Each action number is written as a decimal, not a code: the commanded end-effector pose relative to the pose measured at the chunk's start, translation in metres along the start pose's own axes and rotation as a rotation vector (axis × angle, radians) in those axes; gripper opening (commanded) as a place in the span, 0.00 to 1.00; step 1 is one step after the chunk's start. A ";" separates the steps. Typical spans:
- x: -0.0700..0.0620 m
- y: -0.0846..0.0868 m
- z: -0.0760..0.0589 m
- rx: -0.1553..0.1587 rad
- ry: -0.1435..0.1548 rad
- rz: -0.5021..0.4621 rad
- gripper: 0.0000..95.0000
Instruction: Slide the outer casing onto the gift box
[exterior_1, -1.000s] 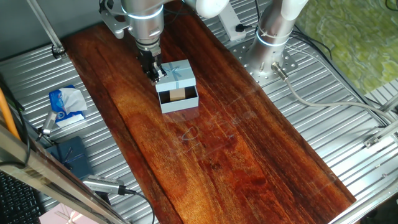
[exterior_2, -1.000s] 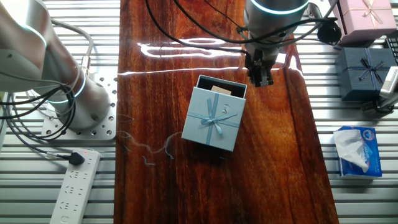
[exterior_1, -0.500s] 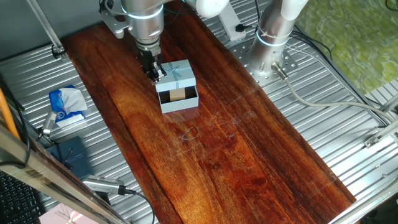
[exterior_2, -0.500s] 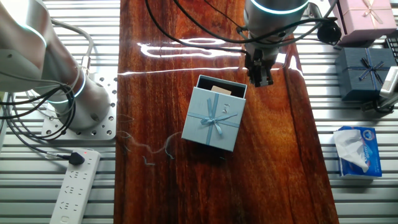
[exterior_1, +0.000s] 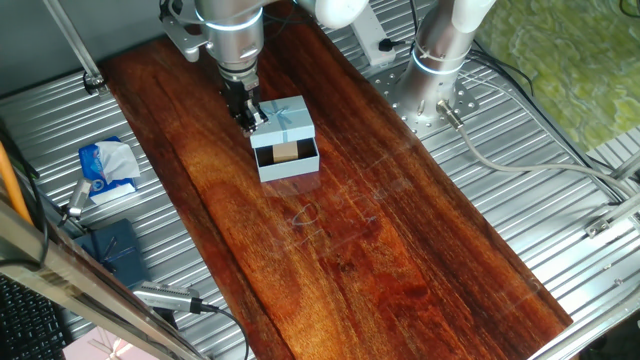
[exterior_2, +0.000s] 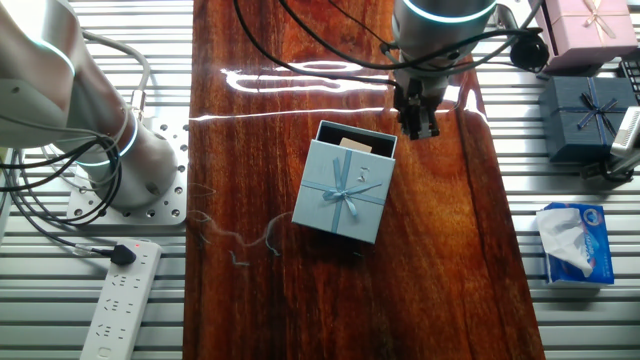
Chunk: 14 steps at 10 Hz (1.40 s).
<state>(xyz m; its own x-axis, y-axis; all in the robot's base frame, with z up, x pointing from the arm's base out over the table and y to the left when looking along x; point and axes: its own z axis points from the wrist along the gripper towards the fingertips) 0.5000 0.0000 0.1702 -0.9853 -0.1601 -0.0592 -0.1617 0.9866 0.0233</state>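
The outer casing (exterior_1: 283, 120) is a light-blue lid with a pale ribbon bow; it lies askew on top of the gift box on the wooden board (exterior_1: 360, 250) and covers most of it. The gift box (exterior_1: 289, 160) sticks out from under one end, showing its dark lining and tan block (exterior_1: 286, 152). In the other fixed view the casing (exterior_2: 342, 193) has the box end (exterior_2: 356, 141) showing at its far side. My gripper (exterior_1: 247, 114) (exterior_2: 418, 128) points down, fingers together and empty, close beside the casing's corner near the open end. I cannot tell whether it touches.
A tissue pack (exterior_2: 572, 243), a dark navy box (exterior_2: 585, 114) and a pale pink box (exterior_2: 584, 24) lie on the metal table beside the board. A second arm's base (exterior_2: 120, 150) and a power strip (exterior_2: 120, 300) are on the opposite side.
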 end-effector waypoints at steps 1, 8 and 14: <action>0.000 0.000 0.000 0.001 0.000 0.001 0.00; 0.000 0.000 0.000 0.001 0.000 0.001 0.00; 0.091 -0.082 0.033 0.010 0.012 -0.098 0.00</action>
<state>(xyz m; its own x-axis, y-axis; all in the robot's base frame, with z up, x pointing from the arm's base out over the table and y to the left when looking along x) 0.4382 -0.0754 0.1399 -0.9706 -0.2347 -0.0527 -0.2357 0.9717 0.0129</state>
